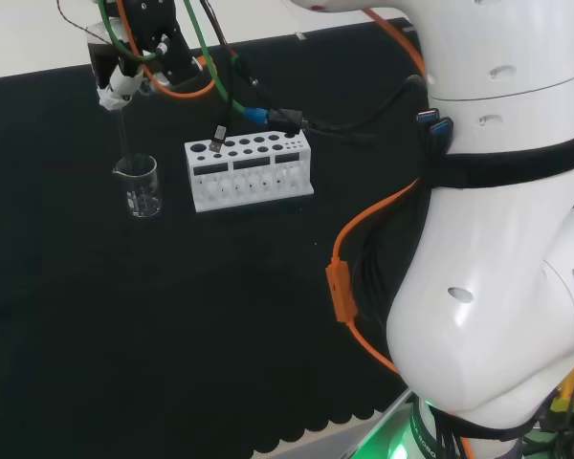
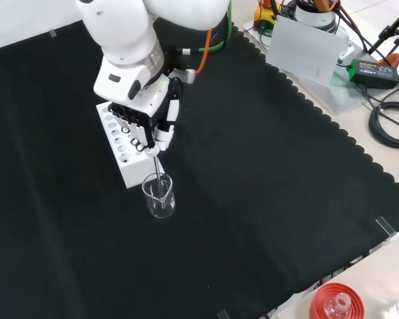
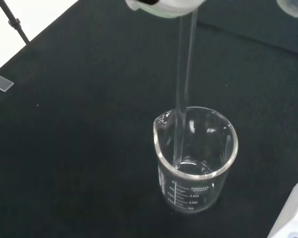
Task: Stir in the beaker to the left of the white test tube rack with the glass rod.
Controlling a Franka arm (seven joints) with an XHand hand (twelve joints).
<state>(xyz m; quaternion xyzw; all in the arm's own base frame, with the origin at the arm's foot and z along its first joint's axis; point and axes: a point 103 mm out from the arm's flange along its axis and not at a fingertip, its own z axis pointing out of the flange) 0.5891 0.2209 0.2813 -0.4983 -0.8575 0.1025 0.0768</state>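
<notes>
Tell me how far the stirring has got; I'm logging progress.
Done: the hand has its fingers curled on the glass rod, and the rod's lower end already reaches inside the beaker beside the white test tube rack. In hand: the rod is held nearly upright in the beaker. Left: the stirring itself, which a single moment cannot confirm.

White test tube rack (image 1: 251,170) just right of beaker (image 1: 138,186) in head view; cloth (image 1: 172,316) elsewhere open.

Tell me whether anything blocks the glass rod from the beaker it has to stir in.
Nothing visible does. The hand holds the glass rod upright, and its lower end already sits inside the beaker, beside the white test tube rack.
</notes>
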